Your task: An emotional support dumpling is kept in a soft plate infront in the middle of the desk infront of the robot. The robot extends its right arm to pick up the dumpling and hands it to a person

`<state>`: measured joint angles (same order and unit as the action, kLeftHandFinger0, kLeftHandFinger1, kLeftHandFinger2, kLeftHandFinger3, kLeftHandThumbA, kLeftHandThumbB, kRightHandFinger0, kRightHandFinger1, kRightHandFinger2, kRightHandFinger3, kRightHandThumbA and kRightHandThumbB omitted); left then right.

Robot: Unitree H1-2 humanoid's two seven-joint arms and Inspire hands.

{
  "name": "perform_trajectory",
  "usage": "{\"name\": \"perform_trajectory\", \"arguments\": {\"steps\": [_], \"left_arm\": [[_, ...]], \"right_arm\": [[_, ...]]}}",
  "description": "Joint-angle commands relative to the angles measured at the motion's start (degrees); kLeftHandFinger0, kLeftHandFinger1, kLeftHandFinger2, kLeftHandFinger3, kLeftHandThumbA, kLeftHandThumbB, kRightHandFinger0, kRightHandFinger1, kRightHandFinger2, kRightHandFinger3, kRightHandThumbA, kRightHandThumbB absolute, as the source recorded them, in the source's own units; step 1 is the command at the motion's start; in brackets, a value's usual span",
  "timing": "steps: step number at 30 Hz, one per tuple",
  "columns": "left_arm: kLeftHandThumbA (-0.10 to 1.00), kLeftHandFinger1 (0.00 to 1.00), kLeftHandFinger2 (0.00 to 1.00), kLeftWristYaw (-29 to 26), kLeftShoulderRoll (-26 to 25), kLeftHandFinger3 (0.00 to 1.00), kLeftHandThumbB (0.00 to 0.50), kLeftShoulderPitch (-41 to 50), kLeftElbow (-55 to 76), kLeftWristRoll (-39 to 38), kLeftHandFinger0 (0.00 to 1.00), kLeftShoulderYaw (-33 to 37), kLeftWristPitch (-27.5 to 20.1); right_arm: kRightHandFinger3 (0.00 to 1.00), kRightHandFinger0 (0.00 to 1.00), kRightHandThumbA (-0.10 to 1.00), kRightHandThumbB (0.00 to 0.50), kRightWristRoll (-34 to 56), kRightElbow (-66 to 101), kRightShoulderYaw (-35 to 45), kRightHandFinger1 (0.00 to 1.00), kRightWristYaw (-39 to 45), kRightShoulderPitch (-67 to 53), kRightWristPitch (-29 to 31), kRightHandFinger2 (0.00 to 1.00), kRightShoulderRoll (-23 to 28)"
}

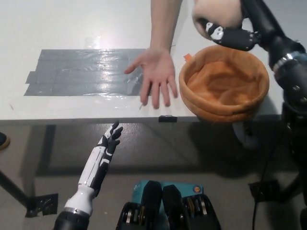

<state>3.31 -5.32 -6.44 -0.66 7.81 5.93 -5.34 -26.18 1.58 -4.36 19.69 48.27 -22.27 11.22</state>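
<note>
Our black right hand (pixel 229 32) is closed around the pale dumpling (pixel 217 13), held above the far rim of the orange soft plate (pixel 223 84), and we judge it light and squashy, best cradled around its middle while our left hand (pixel 109 140) rests open below the desk edge.

Pale peachy-cream dumpling (pixel 218 12), plain, no markings. Gripped by the black right robot hand (pixel 230 34) with white patches on its fingers. Below the dumpling, an orange soft plate (pixel 224 84), rim a bit darker than the inside. Left of the plate, shiny grey tape (pixel 86 72) on a white table (pixel 72 24). White left robot hand (pixel 108 141) with black fingers.
</note>
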Motion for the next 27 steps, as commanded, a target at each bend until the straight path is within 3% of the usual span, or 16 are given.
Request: {"name": "perform_trajectory", "arguments": {"steps": [1,6,7,9,15,17,19,22,24,27], "left_arm": [[0.99,1.0,1.0,-0.5,0.2,1.0,0.127,0.2,0.8,0.5,1.0,0.0,-2.0],[1.0,1.0,1.0,-0.3,0.3,1.0,0.12,0.8,1.2,1.0,1.0,0.5,-1.7],[0.99,1.0,1.0,-0.3,0.3,1.0,0.115,1.0,1.4,1.2,1.0,0.6,-1.6],[0.99,1.0,1.0,-0.4,0.3,1.0,0.116,0.8,1.2,1.5,1.0,0.7,-1.6],[0.97,1.0,1.0,-0.3,-0.1,1.0,0.106,1.3,1.5,1.6,1.0,0.6,-2.0],[0.97,1.0,1.0,-0.3,-0.1,1.0,0.104,0.9,1.3,1.6,1.0,0.5,-2.2],[0.98,1.0,1.0,-0.2,-0.1,1.0,0.116,0.8,1.3,1.4,1.0,0.4,-2.0],[0.98,1.0,1.0,0.0,-0.2,1.0,0.12,0.7,2.0,1.6,1.0,0.5,-1.3],[0.97,1.0,1.0,0.1,-0.4,1.0,0.113,0.5,2.4,2.0,1.0,0.7,-0.9],[0.96,1.0,1.0,0.0,-0.1,1.0,0.112,0.6,2.4,2.2,1.0,0.8,-1.0]], "right_arm": [[1.0,0.01,-0.1,0.158,-1.4,-7.4,-2.4,0.51,-5.1,7.1,4.5,0.95,-0.9],[1.0,0.02,-0.1,0.173,-3.2,-17.7,-6.5,0.55,-7.5,11.1,5.7,0.95,-2.1],[0.99,0.01,-0.1,0.173,-3.1,-19.5,-6.9,0.52,-7.9,11.6,6.4,0.92,-2.2],[0.91,0.0,-0.1,0.171,-3.5,-28.5,-8.7,0.45,-9.6,14.8,9.3,0.86,-3.0],[0.79,0.0,-0.1,0.189,-4.5,-43.3,-12.6,0.42,-14.9,19.9,14.1,0.82,-5.8],[0.79,0.0,-0.1,0.183,-4.0,-47.1,-13.2,0.43,-16.2,21.1,16.3,0.83,-6.7],[0.88,0.0,-0.1,0.188,-4.1,-50.3,-13.9,0.44,-17.0,22.1,17.0,0.86,-7.8],[0.93,0.0,-0.1,0.19,-4.4,-54.1,-15.0,0.48,-18.4,22.6,17.3,0.9,-8.9],[0.91,0.04,-0.1,0.197,-4.3,-56.2,-15.5,0.53,-19.0,22.4,17.9,0.93,-9.5],[0.82,0.03,-0.1,0.192,-4.2,-58.9,-16.2,0.52,-20.1,21.8,18.5,0.87,-10.3]]}}
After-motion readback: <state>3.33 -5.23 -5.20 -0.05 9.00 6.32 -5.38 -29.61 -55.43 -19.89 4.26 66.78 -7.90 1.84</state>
